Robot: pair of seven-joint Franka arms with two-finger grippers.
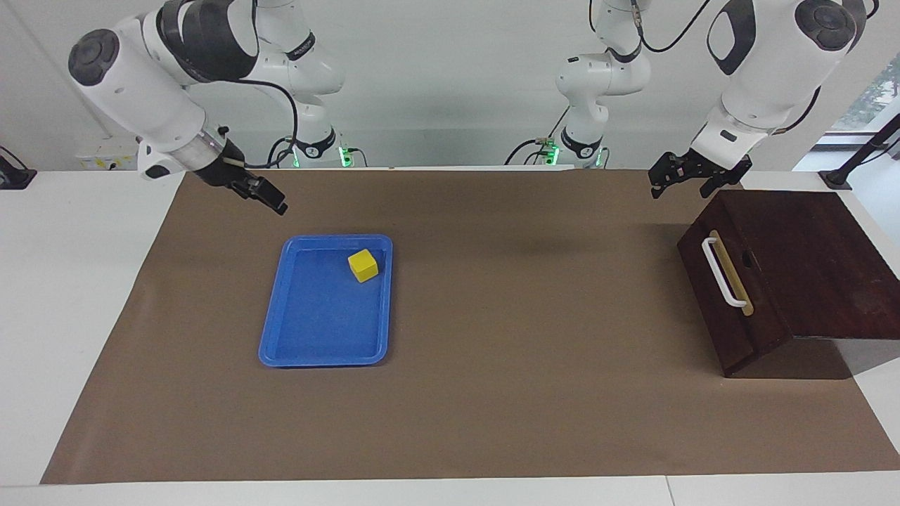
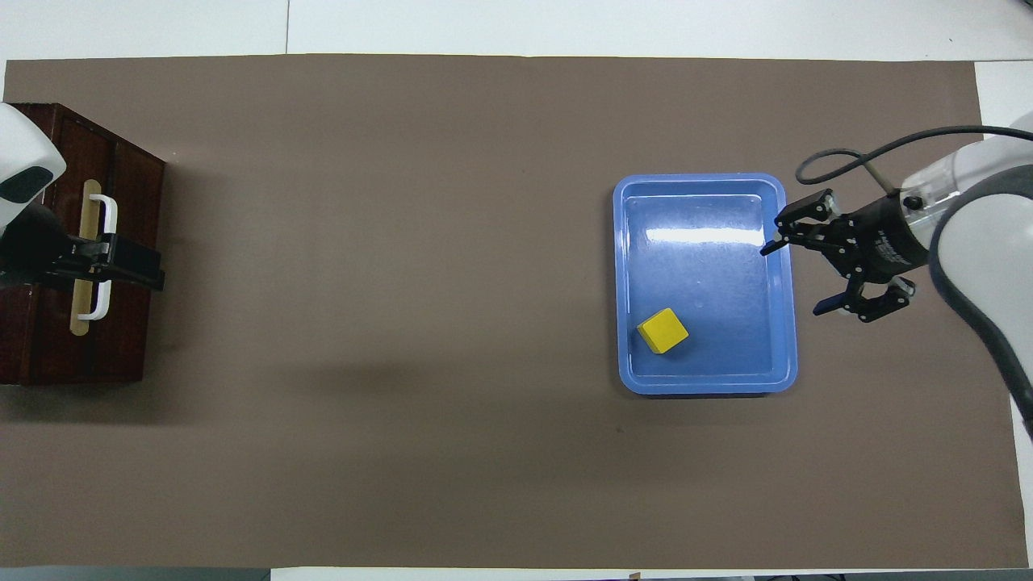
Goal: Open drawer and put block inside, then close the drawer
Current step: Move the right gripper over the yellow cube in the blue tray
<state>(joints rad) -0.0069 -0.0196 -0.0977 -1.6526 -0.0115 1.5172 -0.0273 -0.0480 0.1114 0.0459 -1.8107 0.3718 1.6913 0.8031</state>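
While the drawer (image 1: 728, 281) sits closed, the left claw (image 1: 685, 176) hangs above it, fingers apart. Over the tray's (image 2: 787, 355) edge, the right claw (image 2: 795, 274) gapes; the block (image 1: 363, 265) lies inside.

A robotics laboratory: two white Franka arms, the right arm (image 1: 151, 84) and the left arm (image 1: 766, 70), stand bolted at the edge of a white table (image 1: 77, 295), green status lights (image 1: 343, 156) glowing at their bases and black cables (image 1: 281, 105) looping along their joints. A sheet of brown paper (image 1: 492, 393) covers the work surface, laid out with test props only: a blue plastic tray (image 1: 274, 330), a small yellow cube (image 1: 363, 266) and a dark wooden drawer unit (image 1: 808, 260). Bare white walls (image 1: 450, 84) close the scene, with a window (image 1: 872, 98) at the left arm's end.
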